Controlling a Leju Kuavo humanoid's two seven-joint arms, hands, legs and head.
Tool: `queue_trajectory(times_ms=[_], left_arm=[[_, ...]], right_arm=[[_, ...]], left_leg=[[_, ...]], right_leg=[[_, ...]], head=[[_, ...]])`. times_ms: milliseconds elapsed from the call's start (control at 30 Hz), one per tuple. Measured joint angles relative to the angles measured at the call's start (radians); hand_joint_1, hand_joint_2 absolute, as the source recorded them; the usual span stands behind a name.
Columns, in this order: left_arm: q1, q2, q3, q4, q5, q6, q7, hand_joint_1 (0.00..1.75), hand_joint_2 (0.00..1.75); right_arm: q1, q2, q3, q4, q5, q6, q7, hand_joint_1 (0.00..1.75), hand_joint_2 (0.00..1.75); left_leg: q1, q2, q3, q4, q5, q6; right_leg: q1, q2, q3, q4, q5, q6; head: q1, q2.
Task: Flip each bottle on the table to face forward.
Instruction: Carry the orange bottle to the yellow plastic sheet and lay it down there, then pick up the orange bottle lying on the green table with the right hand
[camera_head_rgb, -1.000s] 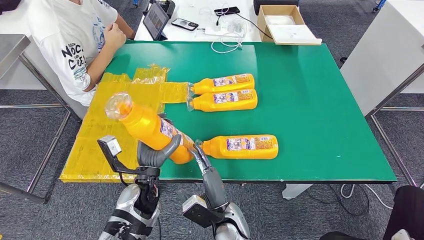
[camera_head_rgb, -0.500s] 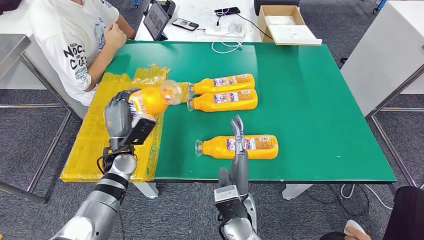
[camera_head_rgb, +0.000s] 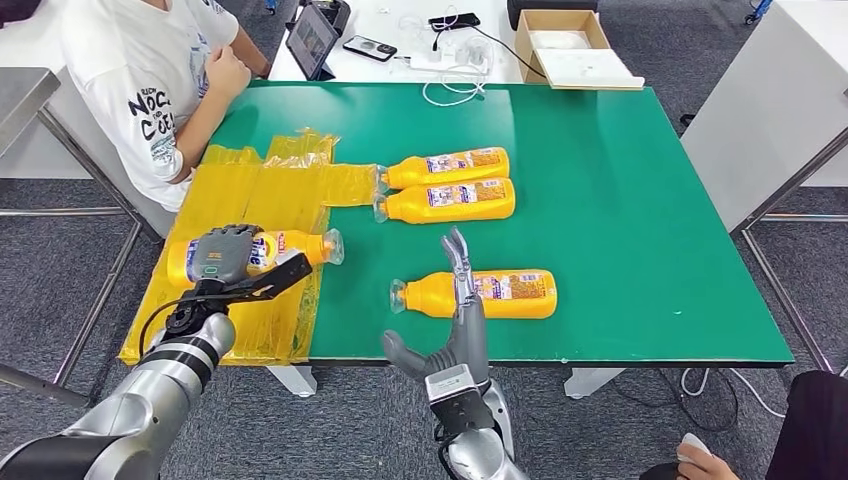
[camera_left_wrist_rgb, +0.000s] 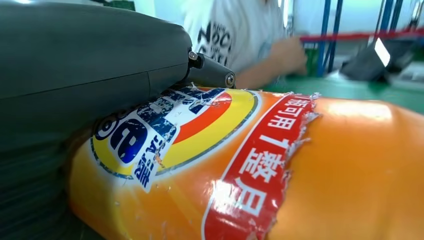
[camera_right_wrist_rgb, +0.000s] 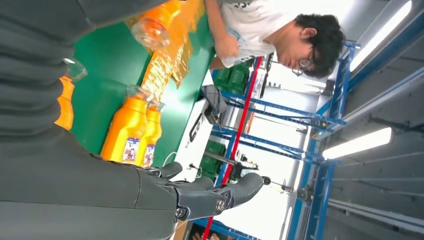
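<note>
Presently, one bottle is gripped lengthwise by the left robot hand; the open right robot hand is raised beside another bottle lying crosswise.

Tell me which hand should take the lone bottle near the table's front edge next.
Right. The right hand is open and hovers right at that bottle, while the left hand holds another bottle over the yellow sheet.

1. two orange bottles lie side by side mid-counter, caps left.
2. a third bottle lies nearer the front edge.
3. a fourth bottle is held over yellow sheeting, round label up.
</note>
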Motion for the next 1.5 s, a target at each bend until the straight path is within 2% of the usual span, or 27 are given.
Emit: queue_trajectory(times_ms=[267,367,400,467,500,533,600,833,1167,1367,1500], left_arm=[[-0.019,0.014,0.000,0.059,0.004,-0.059,0.009,1.75,1.75],[-0.034,0.014,0.003,0.070,0.031,-0.125,0.001,1.18,1.75],[-0.040,0.014,0.006,0.073,0.040,-0.149,-0.002,0.88,1.75],[-0.048,0.014,0.013,0.078,0.056,-0.183,-0.007,0.38,1.75],[-0.051,0.014,0.016,0.080,0.060,-0.192,-0.009,0.14,1.31],[-0.052,0.014,0.019,0.082,0.063,-0.198,-0.011,0.00,0.87],[-0.054,0.013,0.024,0.084,0.071,-0.215,-0.015,0.00,0.00],[-0.061,0.011,0.045,0.092,0.106,-0.332,-0.037,0.00,0.00],[-0.067,0.007,0.050,0.098,0.118,-0.357,-0.047,0.00,0.00],[-0.082,0.006,0.076,0.099,0.185,-0.482,-0.086,0.00,0.00],[-0.090,0.000,0.124,0.099,0.300,-0.558,-0.117,0.00,0.00]], right_arm=[[-0.004,0.002,0.000,0.017,0.000,0.010,0.000,0.00,1.75],[-0.005,0.005,-0.003,0.026,0.004,0.025,0.000,0.00,1.75],[-0.006,0.007,-0.004,0.030,0.006,0.030,0.000,0.00,1.75],[-0.008,0.010,-0.008,0.039,0.009,0.038,0.000,0.00,1.75],[-0.008,0.011,-0.009,0.043,0.010,0.041,0.000,0.00,1.75],[-0.009,0.011,-0.010,0.047,0.011,0.043,0.000,0.00,1.75],[-0.011,0.013,-0.012,0.053,0.012,0.045,0.000,0.00,1.75],[-0.019,0.023,-0.024,0.086,0.014,0.068,0.000,0.00,1.75],[-0.023,0.028,-0.034,0.113,0.014,0.077,0.000,0.00,1.75],[-0.033,0.033,-0.046,0.133,0.010,0.102,0.000,0.00,1.75],[-0.040,0.035,-0.057,0.154,0.006,0.117,0.000,0.00,1.75]], left_leg=[[0.000,0.000,0.000,0.000,0.000,0.000],[0.000,0.000,0.000,0.000,0.000,0.000],[0.000,-0.001,0.000,0.000,0.000,0.000],[0.000,-0.001,0.000,0.000,0.000,0.000],[0.000,-0.001,0.000,0.000,0.000,0.000],[0.000,-0.001,0.000,0.000,0.000,0.000],[0.000,-0.001,0.000,0.000,0.000,0.000],[0.000,-0.003,0.002,0.000,0.000,0.000],[0.000,-0.003,0.004,0.000,0.000,0.000],[0.000,-0.003,0.005,0.000,0.000,0.000],[0.000,-0.003,0.007,0.000,0.000,0.000]], right_leg=[[0.000,0.000,0.000,0.000,0.000,0.000],[0.000,0.000,0.000,0.000,0.000,0.000],[0.000,0.000,0.001,0.000,0.000,0.000],[0.000,0.000,0.001,0.000,0.000,0.000],[0.000,0.000,0.001,0.000,0.000,0.000],[0.000,0.000,0.001,0.000,0.000,0.000],[0.000,0.000,0.001,0.000,0.000,0.000],[0.000,-0.001,0.003,0.000,0.000,0.000],[0.000,-0.001,0.004,0.000,0.000,0.000],[0.000,-0.001,0.006,0.000,0.000,0.000],[0.000,-0.001,0.008,0.000,0.000,0.000]], head=[[0.000,0.000],[0.000,0.000],[0.000,0.000],[0.000,0.000],[0.000,0.000],[0.000,0.000],[0.000,0.000],[0.000,0.000],[0.000,0.000],[0.000,0.000],[0.000,0.000]])
